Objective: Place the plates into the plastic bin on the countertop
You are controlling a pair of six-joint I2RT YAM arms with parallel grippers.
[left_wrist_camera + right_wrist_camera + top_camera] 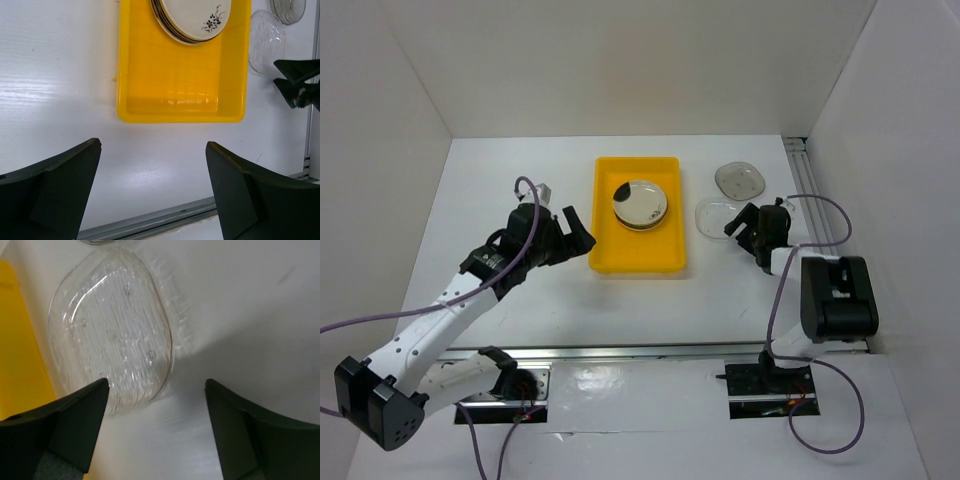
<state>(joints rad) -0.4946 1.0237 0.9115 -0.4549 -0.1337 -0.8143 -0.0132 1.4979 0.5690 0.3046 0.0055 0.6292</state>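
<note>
The yellow plastic bin [637, 255] [182, 90] sits mid-table on the white countertop [520, 190], holding a stack of plates topped by a cream plate with a dark blotch [640, 203] [192, 17]. A clear glass plate [714, 216] [112, 335] [266, 40] lies right of the bin, a smoky grey plate [740, 179] [288, 7] behind it. My left gripper [568, 232] [152, 192] hovers open and empty, left of the bin's near corner. My right gripper [746, 227] [156, 427] is open at the glass plate's near-right edge, one fingertip [87, 405] over its rim; nothing is gripped.
White walls enclose the table on three sides. A metal rail [650, 351] [150, 220] runs along the front edge and another [805, 190] along the right side. Purple cables trail from both arms. The right arm's black body [835, 296] stands near the right wall.
</note>
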